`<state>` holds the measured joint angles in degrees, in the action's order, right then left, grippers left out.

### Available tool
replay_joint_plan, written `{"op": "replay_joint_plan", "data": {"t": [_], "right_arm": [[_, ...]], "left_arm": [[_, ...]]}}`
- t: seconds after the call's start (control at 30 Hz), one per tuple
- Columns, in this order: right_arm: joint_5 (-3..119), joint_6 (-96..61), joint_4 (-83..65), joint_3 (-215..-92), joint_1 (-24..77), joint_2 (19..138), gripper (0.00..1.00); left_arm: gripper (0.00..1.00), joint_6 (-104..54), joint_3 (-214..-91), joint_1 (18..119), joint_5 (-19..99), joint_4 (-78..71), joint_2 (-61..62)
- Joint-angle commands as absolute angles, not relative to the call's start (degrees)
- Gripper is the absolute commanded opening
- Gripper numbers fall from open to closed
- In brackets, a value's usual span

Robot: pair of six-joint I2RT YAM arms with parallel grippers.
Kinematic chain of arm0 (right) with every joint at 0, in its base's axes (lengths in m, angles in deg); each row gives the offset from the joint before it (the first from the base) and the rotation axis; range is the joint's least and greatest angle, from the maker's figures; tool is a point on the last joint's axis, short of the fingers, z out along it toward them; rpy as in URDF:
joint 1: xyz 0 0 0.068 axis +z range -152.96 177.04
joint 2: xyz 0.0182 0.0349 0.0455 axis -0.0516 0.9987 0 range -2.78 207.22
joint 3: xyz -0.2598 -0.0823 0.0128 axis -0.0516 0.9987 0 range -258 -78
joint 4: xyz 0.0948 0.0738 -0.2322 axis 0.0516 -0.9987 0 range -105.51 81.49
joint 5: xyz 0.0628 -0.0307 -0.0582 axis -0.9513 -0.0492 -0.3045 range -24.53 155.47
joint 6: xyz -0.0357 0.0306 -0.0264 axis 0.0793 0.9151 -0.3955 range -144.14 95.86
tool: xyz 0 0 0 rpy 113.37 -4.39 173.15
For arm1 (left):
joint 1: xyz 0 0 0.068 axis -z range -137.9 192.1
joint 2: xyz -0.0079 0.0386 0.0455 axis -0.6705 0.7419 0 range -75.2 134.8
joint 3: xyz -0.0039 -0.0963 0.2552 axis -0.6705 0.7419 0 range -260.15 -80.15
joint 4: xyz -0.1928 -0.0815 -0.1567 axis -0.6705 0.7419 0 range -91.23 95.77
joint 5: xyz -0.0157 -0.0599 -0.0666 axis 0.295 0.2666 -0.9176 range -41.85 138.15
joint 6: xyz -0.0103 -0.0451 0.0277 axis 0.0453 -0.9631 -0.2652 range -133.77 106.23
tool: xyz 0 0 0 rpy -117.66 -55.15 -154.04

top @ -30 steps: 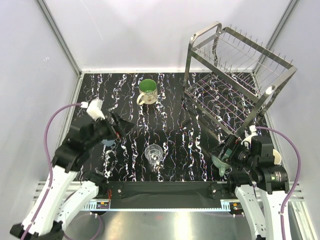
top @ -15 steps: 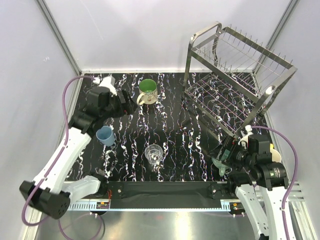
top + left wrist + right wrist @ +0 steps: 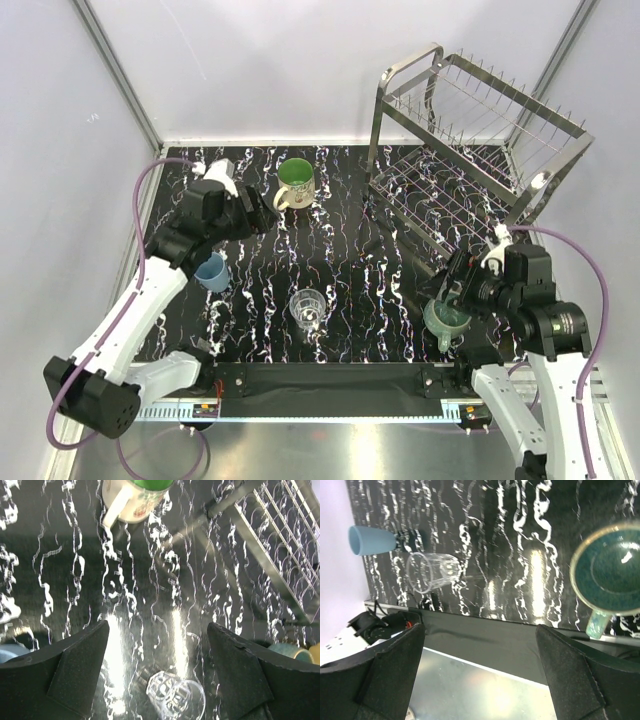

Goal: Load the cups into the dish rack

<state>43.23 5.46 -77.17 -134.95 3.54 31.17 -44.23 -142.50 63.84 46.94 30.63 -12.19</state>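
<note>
The cream mug [image 3: 295, 185] stands upright far back on the counter [image 3: 350, 262], left of the dish rack [image 3: 470, 150]; no cup is racked yet. My left hand [image 3: 260, 208] hovers beside it, spread and empty. My right hand [image 3: 452, 290], likewise spread and empty, hangs over the teal mug [image 3: 447, 322]. I judge this a reach: next, straddle the mug's wall and clench. The counter is black marbled, the walls [image 3: 300, 70] white.
</note>
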Motion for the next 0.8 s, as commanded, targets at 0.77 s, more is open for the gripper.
{"op": "replay_joint_plan", "data": {"t": [0.77], "right_arm": [[51.6,6.5,-63.1,-166.5,36.8,65.4,1.0]], "left_arm": [[0.86,-48.6,-131.2,63.9,43.8,25.3,-24.9]]}}
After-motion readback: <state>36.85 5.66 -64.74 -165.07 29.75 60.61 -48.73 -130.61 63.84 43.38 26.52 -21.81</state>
